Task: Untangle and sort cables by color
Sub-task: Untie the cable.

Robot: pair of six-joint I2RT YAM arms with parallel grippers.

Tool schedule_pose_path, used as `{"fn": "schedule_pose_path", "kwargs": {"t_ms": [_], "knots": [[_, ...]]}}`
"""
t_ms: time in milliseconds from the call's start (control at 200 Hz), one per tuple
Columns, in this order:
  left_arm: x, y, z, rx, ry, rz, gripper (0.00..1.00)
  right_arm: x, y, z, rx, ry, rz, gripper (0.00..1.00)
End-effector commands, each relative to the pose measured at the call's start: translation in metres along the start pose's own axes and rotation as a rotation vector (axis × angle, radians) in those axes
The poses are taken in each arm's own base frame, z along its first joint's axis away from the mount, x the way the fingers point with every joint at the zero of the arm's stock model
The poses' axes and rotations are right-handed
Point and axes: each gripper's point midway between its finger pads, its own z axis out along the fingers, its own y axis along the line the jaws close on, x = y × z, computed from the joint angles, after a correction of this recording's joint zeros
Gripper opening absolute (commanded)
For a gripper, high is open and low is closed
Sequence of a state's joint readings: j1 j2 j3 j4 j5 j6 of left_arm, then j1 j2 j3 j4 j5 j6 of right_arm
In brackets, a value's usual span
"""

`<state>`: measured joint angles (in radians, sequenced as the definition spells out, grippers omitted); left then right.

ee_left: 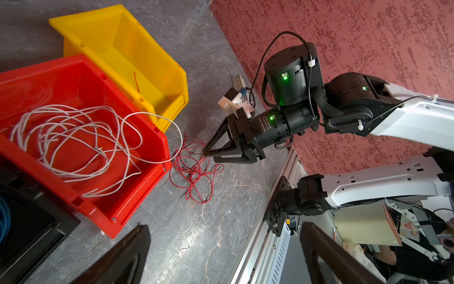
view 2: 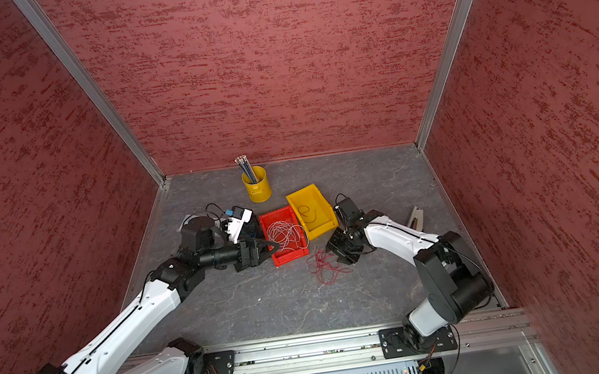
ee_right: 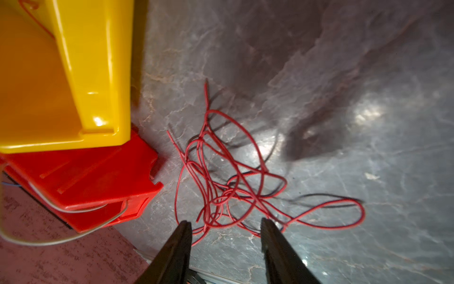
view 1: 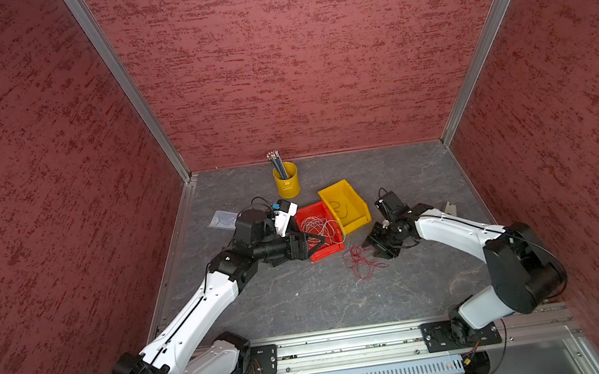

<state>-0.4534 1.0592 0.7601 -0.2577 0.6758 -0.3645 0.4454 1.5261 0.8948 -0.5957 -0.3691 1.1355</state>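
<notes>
A tangle of red cables [view 1: 363, 262] [view 2: 325, 268] [ee_left: 194, 169] [ee_right: 228, 182] lies on the grey table [view 1: 305, 298] in front of the bins. My right gripper [ee_right: 226, 221] [view 1: 368, 244] [ee_left: 208, 155] hovers low over it, jaws apart, strands lying between the tips but not pinched. Whitish cables [view 1: 320, 229] [ee_left: 73, 140] are piled in the red bin [view 1: 327, 252] [ee_left: 137, 194], one loop hanging over its rim. A single red strand [ee_left: 136, 81] lies in the yellow bin [view 1: 355, 198] [ee_left: 118, 29]. My left gripper [ee_left: 223, 225] [view 1: 322, 240] is wide open and empty above the red bin's near edge. Blue cables [ee_left: 3, 221] show in a black bin.
A yellow cup of pencils [view 1: 286, 182] stands at the back. A clear bag with blue wire [view 1: 223, 218] lies left of my left arm. A small beige piece [view 1: 450, 208] rests by the right wall. The metal rail [view 1: 351, 341] runs along the front edge.
</notes>
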Motion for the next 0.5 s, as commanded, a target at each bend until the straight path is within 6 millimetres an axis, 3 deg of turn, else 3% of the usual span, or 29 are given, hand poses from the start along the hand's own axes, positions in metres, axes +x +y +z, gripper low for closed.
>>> {"fn": "schedule_pose_path", "kwargs": {"t_ms": [0, 336, 396, 496], "knots": [[0.004, 0.007, -0.007, -0.031, -0.008, 0.008, 1.00, -0.005, 0.002, -0.001, 0.006, -0.050, 0.054, 0.48], [0.006, 0.014, -0.013, -0.051, -0.020, -0.006, 1.00, -0.014, 0.017, 0.017, -0.005, -0.033, 0.067, 0.40], [0.006, 0.015, -0.015, -0.054, -0.023, -0.006, 1.00, -0.015, 0.020, 0.017, -0.007, -0.032, 0.066, 0.31], [0.008, 0.016, -0.018, -0.060, -0.025, -0.006, 1.00, -0.014, 0.021, 0.013, -0.012, -0.036, 0.069, 0.08]]}}
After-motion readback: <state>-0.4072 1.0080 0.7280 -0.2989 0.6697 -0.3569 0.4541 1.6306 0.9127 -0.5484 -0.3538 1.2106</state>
